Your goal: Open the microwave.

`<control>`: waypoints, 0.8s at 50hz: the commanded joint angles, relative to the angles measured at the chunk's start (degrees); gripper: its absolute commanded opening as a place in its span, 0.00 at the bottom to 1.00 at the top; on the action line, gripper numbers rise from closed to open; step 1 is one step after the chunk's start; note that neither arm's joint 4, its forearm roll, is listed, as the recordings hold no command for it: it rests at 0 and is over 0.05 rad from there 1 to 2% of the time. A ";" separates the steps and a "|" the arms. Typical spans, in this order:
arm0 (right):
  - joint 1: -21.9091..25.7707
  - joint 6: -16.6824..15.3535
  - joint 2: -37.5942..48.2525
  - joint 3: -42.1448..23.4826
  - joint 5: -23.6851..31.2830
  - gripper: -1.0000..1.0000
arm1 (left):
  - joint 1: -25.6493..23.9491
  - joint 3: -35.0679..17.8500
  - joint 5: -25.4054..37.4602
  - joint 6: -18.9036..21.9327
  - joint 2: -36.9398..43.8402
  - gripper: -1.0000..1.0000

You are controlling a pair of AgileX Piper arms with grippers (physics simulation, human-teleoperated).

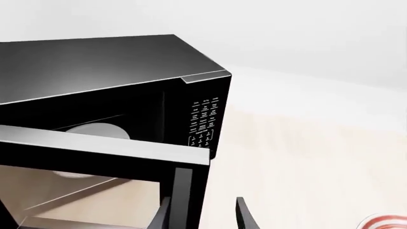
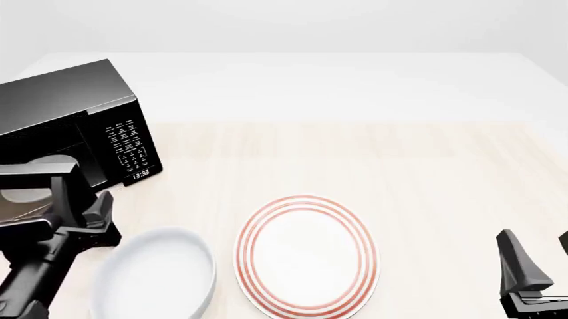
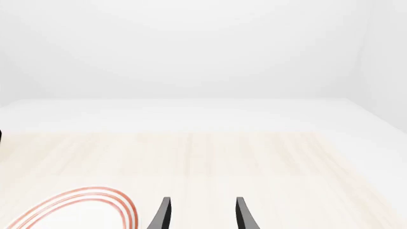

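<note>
The black microwave point(image 2: 71, 100) stands at the table's left, and its top also shows in the left wrist view point(image 1: 114, 62). Its door point(image 1: 95, 148) is swung partly open, so the light-grey turntable point(image 1: 95, 131) shows inside. The keypad point(image 2: 127, 143) faces front. My left gripper point(image 2: 82, 199) is open. Its fingers straddle the door's free edge with the vertical bar handle point(image 1: 181, 191), seen in the left wrist view point(image 1: 202, 217). My right gripper point(image 2: 539, 256) is open and empty at the near right, also in its wrist view point(image 3: 202, 214).
A white plate with red rings point(image 2: 306, 252) lies at the table's near middle. A white bowl point(image 2: 155, 279) sits to its left, just right of my left arm. The plate's rim also shows in the right wrist view point(image 3: 83, 205).
</note>
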 commanded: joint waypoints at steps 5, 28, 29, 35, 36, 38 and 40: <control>0.00 0.00 0.00 0.00 0.00 1.00 | 0.87 0.11 0.31 0.27 -1.75 1.00; 0.01 -0.01 0.01 0.00 0.00 1.00 | 1.79 -1.87 20.15 4.48 -21.29 1.00; 0.00 0.00 0.00 0.00 0.00 1.00 | 1.82 -2.12 22.16 4.68 -23.25 1.00; 0.00 -0.01 0.00 0.00 0.00 1.00 | 2.13 -2.28 26.23 5.05 -27.65 1.00; 0.01 0.00 0.01 0.00 0.00 1.00 | 2.16 -2.24 26.88 5.16 -28.36 1.00; 0.00 0.00 0.00 0.00 0.00 1.00 | 2.16 -2.21 27.48 5.21 -29.06 1.00; 0.01 0.01 0.00 0.00 0.00 1.00 | 1.95 -2.58 29.12 5.57 -30.35 1.00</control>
